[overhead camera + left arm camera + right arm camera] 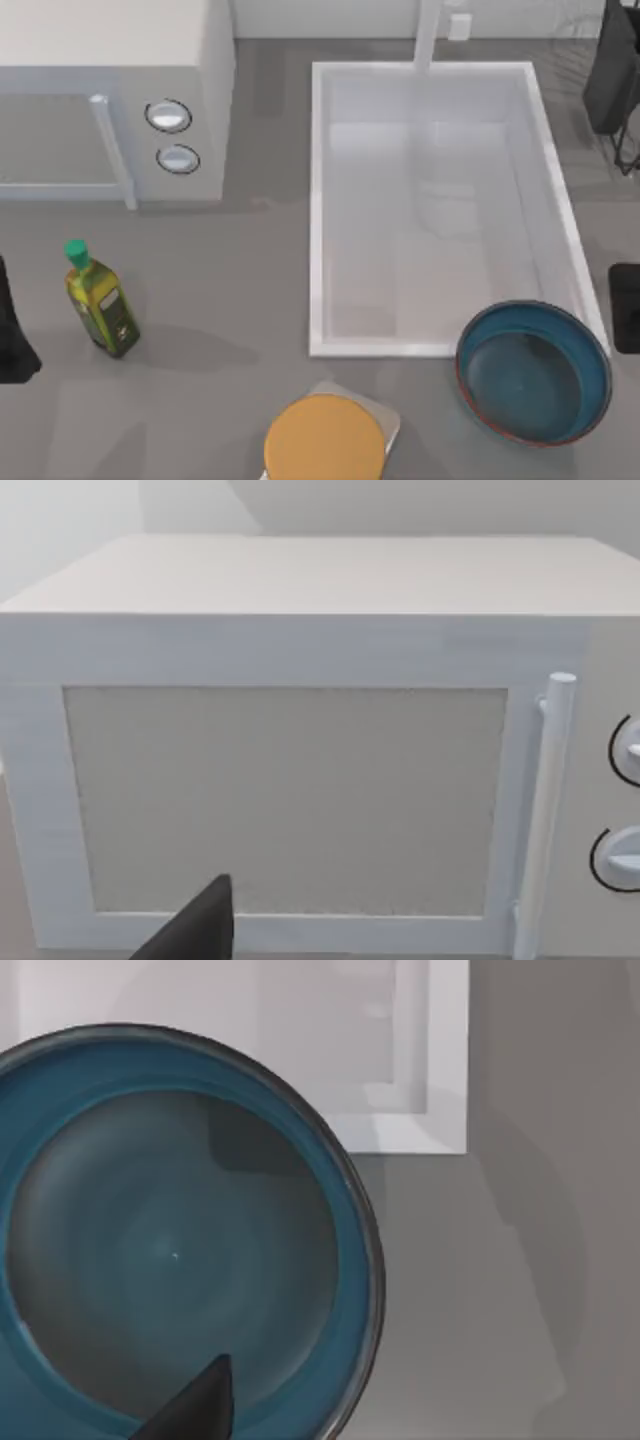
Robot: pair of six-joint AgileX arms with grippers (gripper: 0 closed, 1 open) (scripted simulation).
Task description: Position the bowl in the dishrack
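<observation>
The teal-blue bowl (533, 372) with a reddish-brown rim rests upright on the grey counter, just off the sink's near right corner. The right wrist view looks down into the bowl (170, 1250), with a dark tip of the gripper low in the picture. The dishrack (612, 70), thin dark wires with a dark grey upright slab, stands at the far right corner. My right gripper (627, 305) is at the table's right edge, a little to the right of the bowl and apart from it. My left gripper (12, 340) is parked at the left edge.
A white sink basin (440, 90) fills the middle, between bowl and dishrack. A white microwave (110, 90) stands far left, and the left wrist view faces its door (285, 800). An oil bottle (100, 300) stands near left. An orange disc (325, 437) lies on a pad at the front.
</observation>
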